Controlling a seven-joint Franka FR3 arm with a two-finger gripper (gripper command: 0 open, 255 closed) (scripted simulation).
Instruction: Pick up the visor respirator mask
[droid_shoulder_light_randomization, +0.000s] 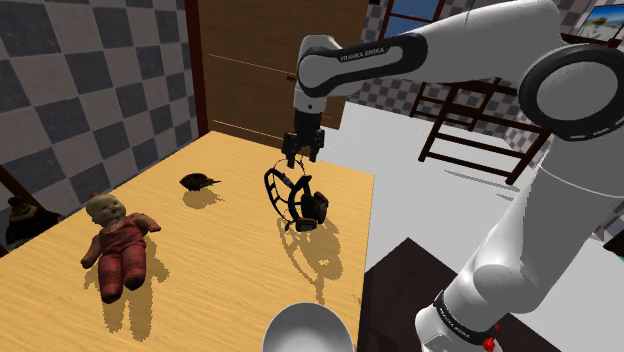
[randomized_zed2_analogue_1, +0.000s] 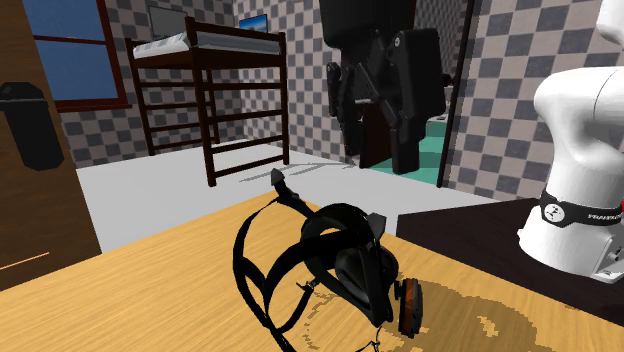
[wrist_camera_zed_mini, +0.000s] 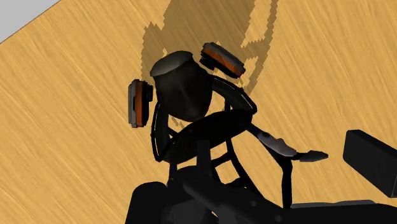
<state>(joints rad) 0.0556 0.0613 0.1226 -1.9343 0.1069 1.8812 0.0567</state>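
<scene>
Black visor respirator mask (droid_shoulder_light_randomization: 295, 195): I see it upright on the light wood bench (droid_shoulder_light_randomization: 230, 260), centre of the shoulder view, its strap loops rising toward the hand. Its shadow meets its foot there.
Mask detail: in the wrist view the dark facepiece (wrist_camera_zed_mini: 184, 89) has two orange-edged filter discs at its sides.
Gripper (droid_shoulder_light_randomization: 302, 157): directly above the mask's top strap.
Fingers: I read them as standing well apart in the wrist view (wrist_camera_zed_mini: 261, 173), with the straps between them. I cannot tell whether either finger touches a strap.
Doll (droid_shoulder_light_randomization: 115, 240): lying at the shoulder view's lower left, well apart from the mask.
Bowl (droid_shoulder_light_randomization: 308, 330): grey, at the bottom edge.
Bunk bed (randomized_zed2_analogue_1: 210, 90): upper left of the second exterior view.
</scene>
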